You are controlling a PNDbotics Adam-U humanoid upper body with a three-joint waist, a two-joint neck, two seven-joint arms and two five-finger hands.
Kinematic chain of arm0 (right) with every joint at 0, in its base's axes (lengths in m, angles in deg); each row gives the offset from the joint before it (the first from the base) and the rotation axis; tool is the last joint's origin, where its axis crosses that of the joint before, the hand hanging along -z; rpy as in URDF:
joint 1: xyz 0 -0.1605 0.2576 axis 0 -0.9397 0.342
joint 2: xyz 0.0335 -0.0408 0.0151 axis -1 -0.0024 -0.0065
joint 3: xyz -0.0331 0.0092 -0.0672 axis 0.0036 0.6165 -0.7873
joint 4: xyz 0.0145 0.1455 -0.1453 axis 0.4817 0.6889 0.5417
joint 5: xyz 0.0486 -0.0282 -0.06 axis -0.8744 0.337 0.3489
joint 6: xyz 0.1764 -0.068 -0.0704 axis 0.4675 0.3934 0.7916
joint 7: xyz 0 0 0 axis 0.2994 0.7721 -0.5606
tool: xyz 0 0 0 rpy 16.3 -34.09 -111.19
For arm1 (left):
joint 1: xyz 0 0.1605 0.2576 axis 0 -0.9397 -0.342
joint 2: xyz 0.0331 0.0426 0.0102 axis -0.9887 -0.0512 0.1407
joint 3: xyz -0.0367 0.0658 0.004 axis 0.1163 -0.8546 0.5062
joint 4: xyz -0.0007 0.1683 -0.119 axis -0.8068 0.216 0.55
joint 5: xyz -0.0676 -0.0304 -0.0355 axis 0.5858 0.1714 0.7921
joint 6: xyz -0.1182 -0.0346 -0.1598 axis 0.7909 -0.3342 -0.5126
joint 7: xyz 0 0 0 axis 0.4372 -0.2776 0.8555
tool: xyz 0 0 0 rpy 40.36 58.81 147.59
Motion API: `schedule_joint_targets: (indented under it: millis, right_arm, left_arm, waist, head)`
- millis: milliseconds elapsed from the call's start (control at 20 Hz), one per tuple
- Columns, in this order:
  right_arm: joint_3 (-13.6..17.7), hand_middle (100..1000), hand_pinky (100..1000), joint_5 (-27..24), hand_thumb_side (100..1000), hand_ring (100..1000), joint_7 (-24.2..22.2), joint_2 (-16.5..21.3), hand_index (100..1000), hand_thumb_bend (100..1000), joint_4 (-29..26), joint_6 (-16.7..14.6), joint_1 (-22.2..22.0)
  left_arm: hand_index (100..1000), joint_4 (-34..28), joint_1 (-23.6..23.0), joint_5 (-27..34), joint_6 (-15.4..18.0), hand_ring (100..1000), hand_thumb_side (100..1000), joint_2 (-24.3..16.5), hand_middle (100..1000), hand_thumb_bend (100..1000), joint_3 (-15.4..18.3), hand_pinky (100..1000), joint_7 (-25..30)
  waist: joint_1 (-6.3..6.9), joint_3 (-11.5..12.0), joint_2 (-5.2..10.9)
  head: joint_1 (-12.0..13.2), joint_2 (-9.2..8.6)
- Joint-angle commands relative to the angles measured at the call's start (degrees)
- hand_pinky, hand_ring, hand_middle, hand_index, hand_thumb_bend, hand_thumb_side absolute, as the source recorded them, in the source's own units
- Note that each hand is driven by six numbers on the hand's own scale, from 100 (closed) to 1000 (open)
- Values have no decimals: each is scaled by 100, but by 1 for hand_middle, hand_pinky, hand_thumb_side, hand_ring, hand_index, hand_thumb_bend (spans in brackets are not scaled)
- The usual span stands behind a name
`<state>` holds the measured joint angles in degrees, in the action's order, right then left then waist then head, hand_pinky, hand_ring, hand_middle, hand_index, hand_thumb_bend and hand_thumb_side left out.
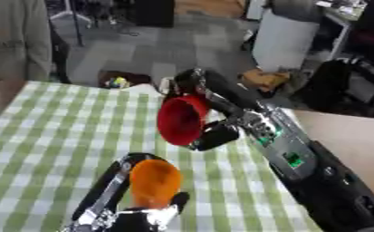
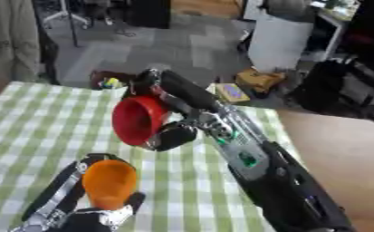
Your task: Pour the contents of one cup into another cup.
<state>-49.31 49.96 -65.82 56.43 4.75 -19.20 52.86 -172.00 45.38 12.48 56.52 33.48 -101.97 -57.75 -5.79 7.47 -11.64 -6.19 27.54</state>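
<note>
The red cup is the one I am pouring from: my right hand has its fingers and thumb curled round it and holds it tipped right over on its side, its open mouth facing toward me and slightly to my left, up off the surface. Below the red cup and nearer to me is the orange cup, mouth up and leaning a little toward the red one; my left hand is wrapped round its lower part, a long dark finger running up its left side. The two rims are near but not touching, the red mouth above and a shade beyond the orange one. I cannot see anything falling between them, nor tell whether the red cup's inside is empty. I judge this to be the pour itself, at or close to full tilt. What comes next, I think, is to keep the red lip lined up over the orange opening, then right the red cup once it has emptied. Under both cups lies the surface, covered in a green and white check cloth. Past the red cup, at the far edge, sits a small dark object with a yellow bit.
</note>
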Motion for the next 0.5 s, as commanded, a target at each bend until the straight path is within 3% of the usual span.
schedule_joint_targets:
  millis: [50,500]
  right_arm:
    - [25,417,615,210,100,428,108,81,462,268,-155,-77,141]
    - [7,415,662,640,100,436,368,126,467,259,-266,-246,152]
  left_arm:
    - [499,-136,111,36,-30,698,189,-5,366,100,57,426,-4]
    - [500,-157,98,80,-51,701,195,-39,367,100,85,428,-27]
  waist:
    - [34,4,95]
    - [35,6,96]
  head:
    - [15,-63]
    - [37,-76]
